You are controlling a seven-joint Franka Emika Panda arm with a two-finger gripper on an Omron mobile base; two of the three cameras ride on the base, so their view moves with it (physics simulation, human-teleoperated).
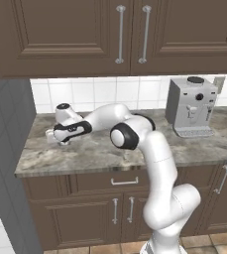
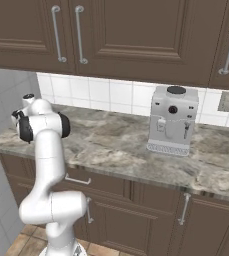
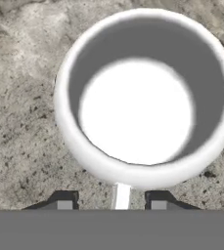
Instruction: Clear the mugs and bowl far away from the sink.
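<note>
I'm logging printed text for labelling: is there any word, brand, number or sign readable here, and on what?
None can be read.
Coffee machine: dark round knobs on its front, no lettering or brand visible.
White mug: seen from above, plain white inside and on the rim, no mark visible.
Wall outlet: blank.
Upper cabinets: plain doors, no labels.

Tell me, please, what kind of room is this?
Most likely a kitchen: dark wooden cabinets above a marble-look counter, a tiled white wall behind, a grey coffee machine on the counter, and a white mug near its left end.
</note>
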